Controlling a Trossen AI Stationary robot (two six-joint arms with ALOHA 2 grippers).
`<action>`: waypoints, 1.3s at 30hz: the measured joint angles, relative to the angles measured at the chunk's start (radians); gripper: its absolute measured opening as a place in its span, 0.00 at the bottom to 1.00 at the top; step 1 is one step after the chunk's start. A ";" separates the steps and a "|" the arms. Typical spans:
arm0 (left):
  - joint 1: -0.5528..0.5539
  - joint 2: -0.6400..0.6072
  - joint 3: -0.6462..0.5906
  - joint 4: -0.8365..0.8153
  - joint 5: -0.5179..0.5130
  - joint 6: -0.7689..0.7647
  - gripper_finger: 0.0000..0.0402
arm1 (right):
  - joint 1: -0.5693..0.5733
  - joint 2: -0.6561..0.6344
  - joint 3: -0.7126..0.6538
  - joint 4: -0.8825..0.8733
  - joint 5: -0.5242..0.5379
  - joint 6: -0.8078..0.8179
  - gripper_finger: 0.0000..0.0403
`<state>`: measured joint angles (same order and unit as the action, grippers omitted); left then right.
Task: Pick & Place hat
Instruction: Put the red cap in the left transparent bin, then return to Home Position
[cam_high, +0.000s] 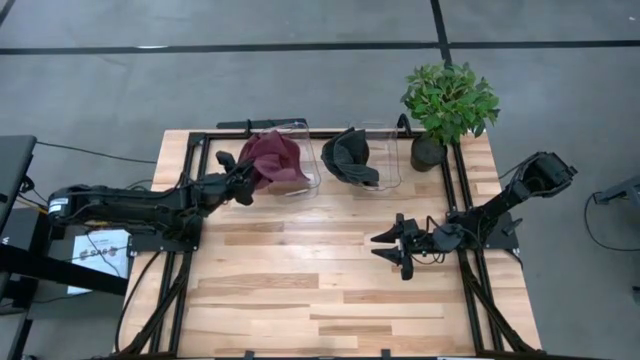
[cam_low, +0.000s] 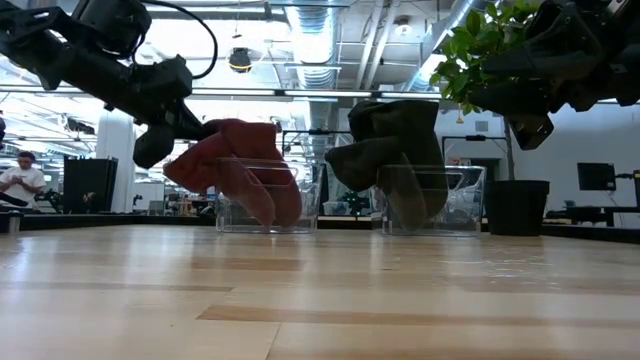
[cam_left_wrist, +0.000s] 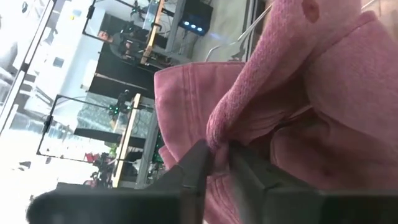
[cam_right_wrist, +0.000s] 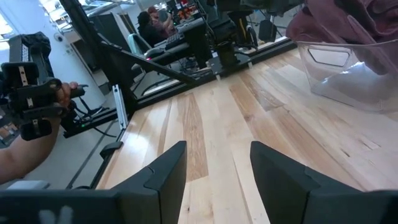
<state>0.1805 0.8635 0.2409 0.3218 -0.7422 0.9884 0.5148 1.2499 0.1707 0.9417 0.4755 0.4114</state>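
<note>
The red hat (cam_high: 275, 158) looked soft, light and floppy, draped over the clear bin (cam_high: 305, 172) at upper middle, with the left gripper (cam_high: 243, 180) pinching its edge fold.

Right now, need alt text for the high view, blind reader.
Seen from above, the left gripper pinches a maroon hat draped over a clear bin at the wooden table's far edge. A dark hat hangs over a second clear bin beside a potted plant. The right gripper waits open at mid-table.
</note>
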 joint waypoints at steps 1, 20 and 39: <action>-0.004 0.000 0.000 0.000 -0.002 -0.004 0.16 | 0.000 0.000 0.000 0.000 0.000 0.000 0.42; -0.155 -0.033 0.000 0.003 -0.174 -0.180 0.37 | 0.000 0.000 0.000 0.001 0.000 0.000 0.43; -0.507 -0.208 0.000 0.000 0.152 -0.757 0.33 | 0.002 0.000 0.000 -0.003 -0.005 0.000 0.43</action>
<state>-0.3266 0.6556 0.2409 0.3220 -0.5905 0.2317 0.5163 1.2499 0.1707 0.9386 0.4709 0.4114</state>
